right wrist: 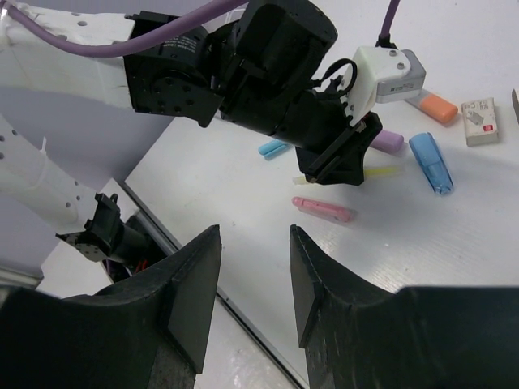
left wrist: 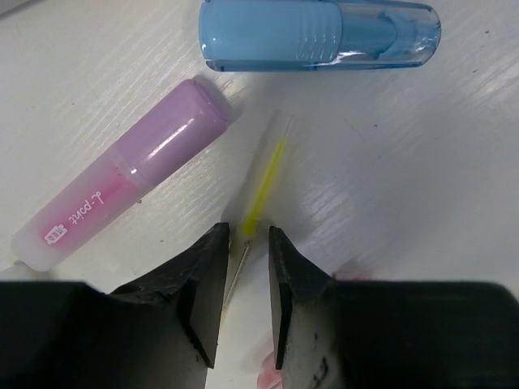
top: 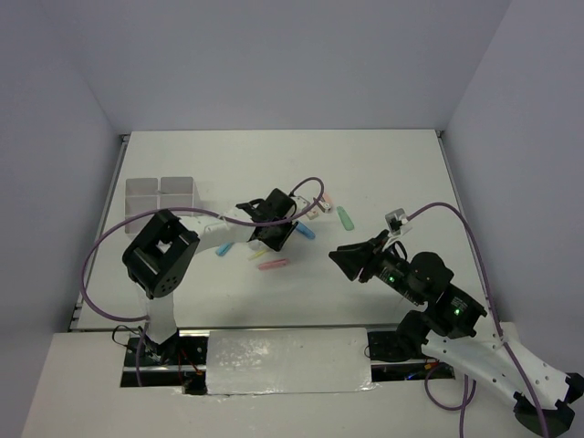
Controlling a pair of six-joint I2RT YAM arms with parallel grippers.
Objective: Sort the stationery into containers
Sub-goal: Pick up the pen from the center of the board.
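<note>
My left gripper is down at the table among the stationery, its jaws narrowly open astride a thin yellow pen that lies on the table. A pink-lilac marker lies to its left and a blue marker just beyond. The white four-compartment organizer stands at the far left. My right gripper is open and empty, held above the table right of the pile. Its view shows the left gripper, a pink marker and the blue marker.
A green marker, erasers and an orange-tipped item lie beyond the left gripper. A small blue item and a pink marker lie nearer me. The left arm's purple cable loops over the pile.
</note>
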